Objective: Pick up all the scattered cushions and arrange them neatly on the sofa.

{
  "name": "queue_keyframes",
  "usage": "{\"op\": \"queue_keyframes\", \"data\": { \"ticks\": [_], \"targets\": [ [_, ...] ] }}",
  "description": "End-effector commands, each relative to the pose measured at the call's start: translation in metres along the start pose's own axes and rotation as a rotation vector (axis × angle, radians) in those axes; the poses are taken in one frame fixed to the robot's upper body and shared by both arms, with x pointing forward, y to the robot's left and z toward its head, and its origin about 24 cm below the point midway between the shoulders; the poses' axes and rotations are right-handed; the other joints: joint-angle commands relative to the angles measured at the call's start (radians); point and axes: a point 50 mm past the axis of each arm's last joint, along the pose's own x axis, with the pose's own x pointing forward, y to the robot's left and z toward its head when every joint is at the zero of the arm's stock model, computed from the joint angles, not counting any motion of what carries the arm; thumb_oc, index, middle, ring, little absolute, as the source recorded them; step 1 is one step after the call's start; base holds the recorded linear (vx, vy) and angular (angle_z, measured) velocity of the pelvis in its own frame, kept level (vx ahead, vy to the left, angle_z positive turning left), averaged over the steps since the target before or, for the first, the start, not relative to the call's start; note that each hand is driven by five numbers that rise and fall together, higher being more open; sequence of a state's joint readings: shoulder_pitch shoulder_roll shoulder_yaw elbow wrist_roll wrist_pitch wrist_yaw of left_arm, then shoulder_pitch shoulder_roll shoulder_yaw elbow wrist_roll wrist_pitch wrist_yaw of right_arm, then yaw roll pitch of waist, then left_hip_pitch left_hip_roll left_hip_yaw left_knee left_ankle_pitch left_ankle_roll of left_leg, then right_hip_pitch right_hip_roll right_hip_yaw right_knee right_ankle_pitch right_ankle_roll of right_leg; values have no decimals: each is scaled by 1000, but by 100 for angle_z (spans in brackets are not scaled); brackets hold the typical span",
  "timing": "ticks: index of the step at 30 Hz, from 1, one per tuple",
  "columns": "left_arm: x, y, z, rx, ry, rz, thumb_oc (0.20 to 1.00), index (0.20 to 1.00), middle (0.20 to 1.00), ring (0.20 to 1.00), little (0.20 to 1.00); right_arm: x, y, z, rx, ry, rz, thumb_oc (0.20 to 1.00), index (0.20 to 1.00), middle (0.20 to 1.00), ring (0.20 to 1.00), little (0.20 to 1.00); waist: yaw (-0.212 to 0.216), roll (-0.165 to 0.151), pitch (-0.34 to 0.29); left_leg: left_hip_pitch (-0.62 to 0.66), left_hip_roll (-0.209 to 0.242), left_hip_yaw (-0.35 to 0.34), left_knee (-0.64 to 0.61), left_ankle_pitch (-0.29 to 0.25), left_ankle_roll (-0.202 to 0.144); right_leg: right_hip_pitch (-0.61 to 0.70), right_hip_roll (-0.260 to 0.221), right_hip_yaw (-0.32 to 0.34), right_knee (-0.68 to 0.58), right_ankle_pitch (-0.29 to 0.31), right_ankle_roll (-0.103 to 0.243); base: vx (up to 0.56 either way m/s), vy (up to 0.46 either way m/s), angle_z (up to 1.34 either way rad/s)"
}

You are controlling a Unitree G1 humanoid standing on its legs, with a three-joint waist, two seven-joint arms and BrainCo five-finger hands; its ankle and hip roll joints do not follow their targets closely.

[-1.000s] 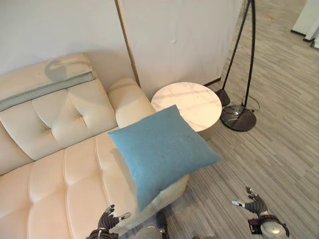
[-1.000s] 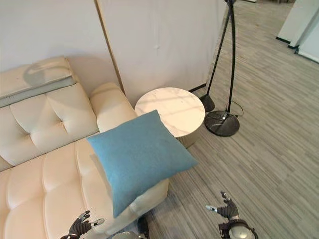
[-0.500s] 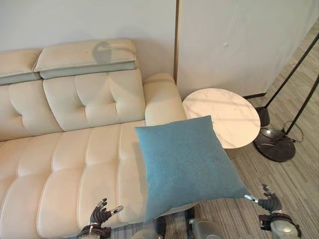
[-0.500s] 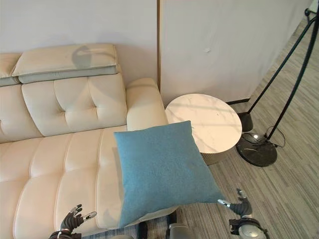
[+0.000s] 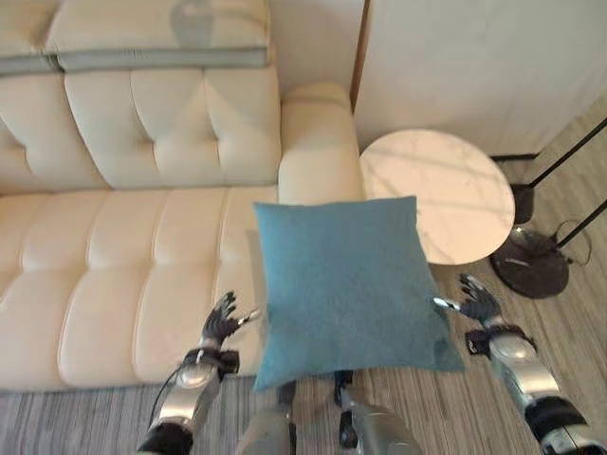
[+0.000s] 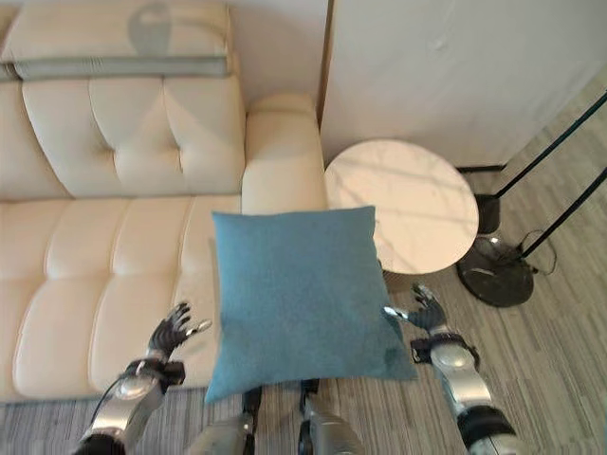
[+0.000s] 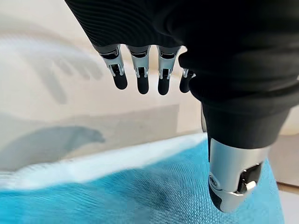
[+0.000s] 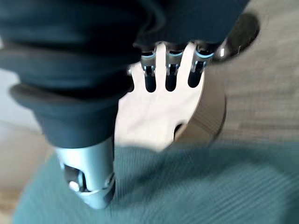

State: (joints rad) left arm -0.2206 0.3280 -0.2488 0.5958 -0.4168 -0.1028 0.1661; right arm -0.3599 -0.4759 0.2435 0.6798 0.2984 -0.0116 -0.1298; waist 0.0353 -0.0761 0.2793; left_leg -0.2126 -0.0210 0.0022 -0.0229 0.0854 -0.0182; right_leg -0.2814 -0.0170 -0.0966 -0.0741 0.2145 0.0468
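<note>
A square blue cushion lies over the right end of the cream sofa, and its near edge sticks out past the seat front. My left hand is open with straight fingers, just off the cushion's left edge. In the left wrist view that hand hovers above the blue fabric. My right hand is open too, with its thumb tip close to the cushion's right edge. The right wrist view shows this hand spread over the cushion.
A round white marble side table stands against the sofa's right arm, close behind my right hand. A floor lamp's dark round base and thin poles stand further right on the grey plank floor. A pale wall panel rises behind the table.
The camera has tilted down and shifted. Both hands have moved in, mostly level, to either side of the cushion. The cushion stays on the sofa's right end.
</note>
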Motion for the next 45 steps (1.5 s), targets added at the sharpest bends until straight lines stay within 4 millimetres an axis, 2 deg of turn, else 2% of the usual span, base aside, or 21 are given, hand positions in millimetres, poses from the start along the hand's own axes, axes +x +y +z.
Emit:
{"op": "queue_keyframes", "data": {
  "ticks": [1, 3, 4, 6, 7, 8, 14, 18, 23, 24, 27, 30, 32, 34, 35, 38, 39, 40, 41, 43, 45],
  "targets": [
    [22, -20, 44, -46, -144, -10, 1000, 1000, 1000, 1000, 1000, 19, 4, 48, -6, -124, -7, 1000, 1000, 1000, 1000, 1000, 15, 20, 28, -51, -6, 28, -23, 18, -36, -19, -24, 6, 126, -140, 39, -65, -33, 16],
    [34, -36, 64, -24, -174, -39, 1000, 1000, 1000, 1000, 1000, 29, 18, 69, -29, -142, 21, 1000, 1000, 1000, 1000, 1000, 12, 27, 49, -68, -2, 28, -27, 31, -42, -32, -25, 3, 126, -137, 39, -73, -20, 12],
    [43, -53, 81, -8, -192, -67, 1000, 1000, 1000, 1000, 1000, 34, 36, 91, -38, -185, 60, 1000, 1000, 1000, 1000, 1000, 8, 32, 69, -80, 1, 28, -33, 45, -49, -46, -23, 1, 127, -134, 39, -69, -15, 2],
    [45, -59, 89, -14, -204, -73, 1000, 1000, 1000, 1000, 1000, 35, 44, 101, -37, -210, 85, 1000, 1000, 1000, 1000, 1000, 3, 34, 75, -83, 2, 28, -38, 51, -53, -50, -23, 0, 125, -133, 40, -24, -10, 0],
    [46, -69, 94, -30, -211, -95, 658, 658, 658, 658, 658, 33, 54, 112, -30, -244, 115, 489, 489, 489, 489, 489, -2, 35, 78, -82, 2, 29, -45, 54, -54, -51, -21, 2, 122, -131, 40, -3, -2, 4],
    [45, -79, 98, -69, -220, -119, 200, 200, 200, 200, 200, 29, 71, 121, -1, -285, 166, 200, 200, 200, 200, 200, -8, 33, 78, -81, 3, 32, -52, 57, -57, -50, -19, 5, 115, -128, 41, 0, 0, 0],
    [27, -93, 100, -173, -284, -192, 200, 200, 200, 200, 200, -2, 100, 120, 127, -412, 310, 200, 200, 200, 200, 200, -26, 25, 54, -39, 2, 44, -64, 36, -53, -8, -12, 19, 85, -127, 47, 45, 32, -6],
    [13, -87, 101, -196, -344, -206, 200, 200, 200, 200, 200, -21, 91, 110, 209, -471, 320, 200, 200, 200, 200, 200, -35, 20, 22, -4, -1, 52, -64, 15, -42, 26, -11, 28, 73, -128, 49, 79, 44, -6],
    [-17, -51, 80, -186, -380, -163, 200, 200, 200, 200, 200, -60, 60, 84, 157, -557, 279, 200, 200, 200, 200, 200, -53, 12, -48, 97, -5, 75, -57, -50, -13, 114, -15, 54, 64, -151, 61, 152, 90, -14],
    [-37, -30, 67, -174, -383, -139, 200, 200, 200, 200, 200, -83, 49, 72, 153, -575, 284, 200, 200, 200, 200, 200, -64, 12, -88, 149, -10, 90, -45, -82, 6, 155, -17, 80, 69, -158, 69, 184, 181, -40],
    [-54, -15, 63, -147, -401, -111, 200, 200, 200, 200, 200, -100, 40, 65, 104, -594, 251, 200, 200, 200, 200, 200, -71, 13, -118, 190, -12, 103, -36, -104, 18, 184, -18, 103, 76, -158, 77, 78, 119, -39],
    [-62, -8, 67, -124, -435, -90, 200, 200, 200, 200, 200, -108, 38, 71, 76, -640, 237, 200, 200, 200, 200, 200, -75, 14, -107, 192, -13, 115, -29, -106, 25, 169, -15, 118, 97, -148, 86, -164, 47, -24],
    [-65, -1, 82, -82, -515, -66, 200, 200, 200, 200, 200, -112, 41, 92, 24, -759, 210, 200, 200, 200, 200, 200, -66, 22, -62, 152, 8, 135, -2, -78, 30, 113, -3, 109, 225, -164, 102, -431, -13, -32],
    [-67, -2, 88, -77, -543, -89, 200, 200, 200, 200, 200, -114, 41, 99, -2, -800, 194, 200, 200, 200, 200, 200, -53, 36, -44, 112, 26, 128, 13, -44, 31, 119, -4, 90, 381, -230, 82, -388, -27, -20],
    [-67, -3, 87, -95, -538, -103, 200, 200, 200, 200, 200, -113, 40, 98, -1, -794, 191, 200, 200, 200, 200, 200, -46, 41, -51, 92, 30, 117, 10, -22, 29, 132, 2, 95, 445, -261, 68, -357, -57, 25],
    [-68, -3, 80, -80, -502, -120, 200, 200, 200, 200, 200, -108, 43, 93, 31, -755, 204, 200, 200, 200, 200, 200, -15, 47, -84, 44, 22, 82, -11, 36, 19, 195, 43, 133, 599, -277, 60, -237, -83, 41],
    [-68, -3, 80, -81, -503, -120, 200, 200, 200, 200, 200, -108, 43, 93, 31, -755, 204, 200, 200, 200, 200, 200, -14, 49, -86, 41, 26, 83, -12, 38, 18, 193, 47, 133, 597, -273, 59, -251, -159, 34],
    [-69, -5, 81, -82, -508, -137, 200, 200, 200, 200, 200, -107, 43, 94, 48, -752, 203, 200, 200, 200, 200, 200, 11, 44, -99, -9, 15, 71, -37, 96, -23, 279, 77, 145, 462, -347, 32, -266, -144, 44],
    [-69, -7, 82, -85, -514, -148, 200, 200, 200, 200, 200, -105, 42, 95, 61, -754, 201, 200, 200, 200, 200, 200, 22, 51, -107, -37, 19, 73, -51, 120, -47, 314, 85, 138, 390, -397, 6, -398, -208, 44],
    [-69, -10, 82, -117, -511, -163, 200, 200, 200, 200, 200, -101, 38, 96, 65, -753, 184, 200, 200, 200, 200, 200, 29, 66, -104, -83, 29, 86, -53, 141, -81, 323, 102, 133, 288, -429, -23, -356, -114, 62],
    [-67, -14, 83, -136, -512, -175, 200, 200, 200, 200, 200, -98, 34, 96, 49, -743, 169, 200, 200, 200, 200, 200, 16, 72, -79, -89, 24, 120, 7, 86, -71, 300, 94, 102, 257, -411, -25, -378, -36, 70]
  ]
}}
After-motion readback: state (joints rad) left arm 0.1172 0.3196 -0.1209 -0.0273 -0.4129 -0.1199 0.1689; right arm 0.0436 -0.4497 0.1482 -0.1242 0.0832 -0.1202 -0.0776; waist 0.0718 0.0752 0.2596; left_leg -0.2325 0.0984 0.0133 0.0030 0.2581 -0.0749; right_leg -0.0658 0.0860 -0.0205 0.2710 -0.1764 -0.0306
